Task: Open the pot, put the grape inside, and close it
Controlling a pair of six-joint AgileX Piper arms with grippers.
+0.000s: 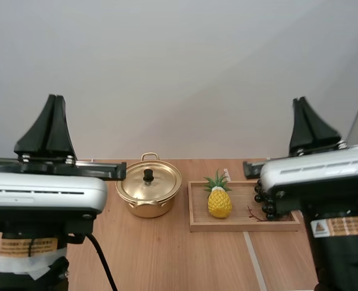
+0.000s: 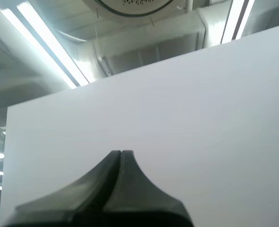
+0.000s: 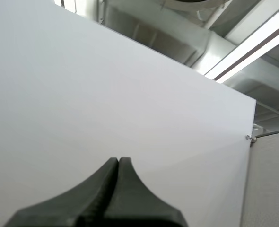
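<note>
The dark grapes lie at the right end of the wooden tray, which also holds a pineapple. The pot stands just left of the tray on the bench, lid on. The left jaws and right jaws are pressed together, raised.

The space above the pot, its lid and the black knob is left unobstructed, and a broad strip of bare table is kept free in front of the pot and the wooden tray. Only a narrow gap is left between pot and tray. Inside the tray, access to the grapes at the right end is bounded on the left by an upright pineapple, with bare tray floor left between the two.
</note>
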